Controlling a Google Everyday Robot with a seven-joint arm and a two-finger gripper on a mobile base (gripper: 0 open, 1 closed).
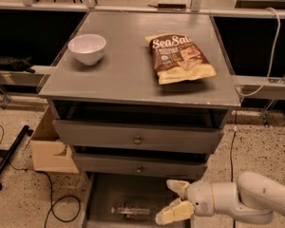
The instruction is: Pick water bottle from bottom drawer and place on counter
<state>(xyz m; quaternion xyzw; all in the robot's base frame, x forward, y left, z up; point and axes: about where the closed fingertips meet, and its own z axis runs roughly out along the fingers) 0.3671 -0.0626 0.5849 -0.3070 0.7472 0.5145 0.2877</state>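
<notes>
Camera view has the gripper low over the open bottom drawer, its fingers spread wide with nothing between them. The water bottle lies on its side on the drawer floor, just beside the lower finger, not touching.

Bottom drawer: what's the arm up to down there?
The gripper, fingers open, hangs at the right side of the open bottom drawer, just beside the water bottle lying on the drawer floor, not gripping it. The counter holds a white bowl and a chip bag.
</notes>
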